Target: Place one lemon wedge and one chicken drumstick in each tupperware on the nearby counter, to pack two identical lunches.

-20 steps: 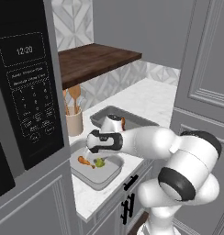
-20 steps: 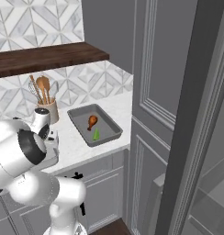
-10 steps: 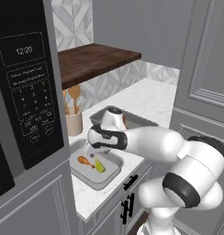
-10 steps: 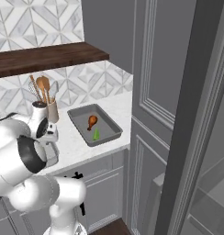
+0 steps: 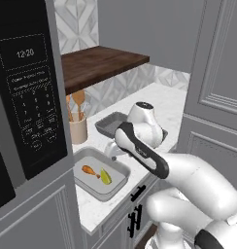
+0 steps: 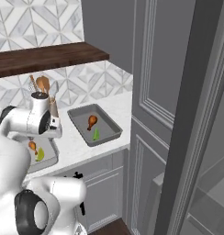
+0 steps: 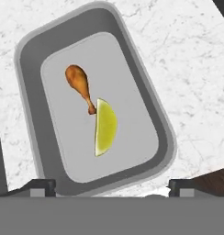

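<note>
In the hand view a grey tupperware lies right below my gripper. It holds a chicken drumstick and a lemon wedge, which touch. My fingertips stand wide apart above its near rim, open, with nothing between them. From the left base view the same tupperware sits on the white counter, with the gripper over its right side. In the right base view a second tupperware holds a drumstick and a wedge.
A beige holder with wooden utensils stands behind the near tupperware. A dark microwave fills the left, with a dark wooden shelf above the counter. A tall grey panelled cabinet bounds the right.
The gripper has opened and the lemon wedge now lies in the near tupperware beside the drumstick. The hand has lifted and drawn back to the right of that tupperware.
</note>
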Controlling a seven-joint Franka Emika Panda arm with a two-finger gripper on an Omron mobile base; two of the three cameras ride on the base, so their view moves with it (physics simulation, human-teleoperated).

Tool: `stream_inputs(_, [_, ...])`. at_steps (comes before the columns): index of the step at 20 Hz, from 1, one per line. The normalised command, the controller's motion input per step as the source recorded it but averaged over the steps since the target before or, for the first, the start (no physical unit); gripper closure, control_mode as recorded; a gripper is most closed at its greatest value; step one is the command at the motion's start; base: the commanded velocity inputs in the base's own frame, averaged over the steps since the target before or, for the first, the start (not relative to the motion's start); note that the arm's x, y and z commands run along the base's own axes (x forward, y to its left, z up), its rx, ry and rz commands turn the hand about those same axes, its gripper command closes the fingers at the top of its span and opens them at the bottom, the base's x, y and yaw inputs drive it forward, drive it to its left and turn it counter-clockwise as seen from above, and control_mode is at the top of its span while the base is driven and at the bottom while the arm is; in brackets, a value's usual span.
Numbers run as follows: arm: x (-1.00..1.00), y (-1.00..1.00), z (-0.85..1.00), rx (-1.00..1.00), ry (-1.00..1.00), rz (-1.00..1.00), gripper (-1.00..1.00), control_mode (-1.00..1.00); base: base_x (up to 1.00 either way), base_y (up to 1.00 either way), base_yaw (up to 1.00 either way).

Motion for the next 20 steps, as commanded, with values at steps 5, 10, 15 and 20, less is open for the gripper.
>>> stream_inputs(5, [-0.61,-0.57,0.0,0.0,-0.02,-0.01,-1.0,-1.0,0.0,0.0,0.0])
stream_inputs(10, [-0.5,-0.55,0.0,0.0,0.0,0.0,-1.0,-1.0,0.0,0.0,0.0])
stream_inputs(15, [-0.44,-0.48,0.0,0.0,0.0,0.0,-1.0,-1.0,0.0,0.0,0.0])
stream_inputs(20, [-0.33,-0.32,0.0,0.0,0.0,0.0,-1.0,-1.0,0.0,0.0,0.0])
